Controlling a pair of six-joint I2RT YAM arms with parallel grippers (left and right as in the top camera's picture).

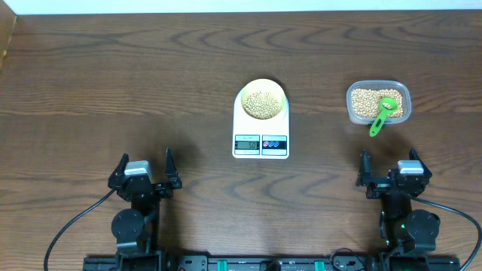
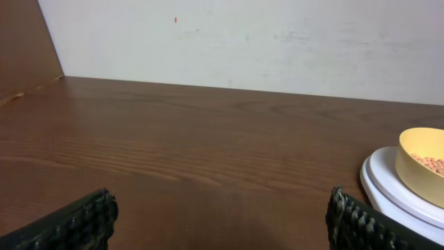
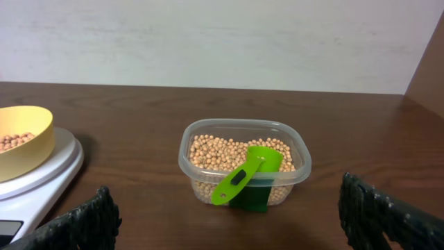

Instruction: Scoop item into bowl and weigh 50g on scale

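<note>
The white scale (image 1: 260,132) stands mid-table with the pale yellow bowl (image 1: 263,100) on its platform, and tan beans (image 1: 262,104) fill the bowl. More beans (image 1: 367,102) lie in a clear plastic tub (image 1: 379,103) to the right, where a green scoop (image 1: 382,114) rests across the near rim. The tub (image 3: 244,161) and scoop (image 3: 248,173) sit straight ahead in the right wrist view. My left gripper (image 1: 145,172) is open near the front edge, far left of the scale (image 2: 402,187) and bowl (image 2: 422,164). My right gripper (image 1: 389,167) is open, empty, just in front of the tub.
A pale wall (image 2: 243,42) runs along the table's far edge. A raised wooden side panel (image 2: 24,48) stands at the far left and another (image 3: 427,66) at the far right. Black cables (image 1: 71,226) trail from both grippers.
</note>
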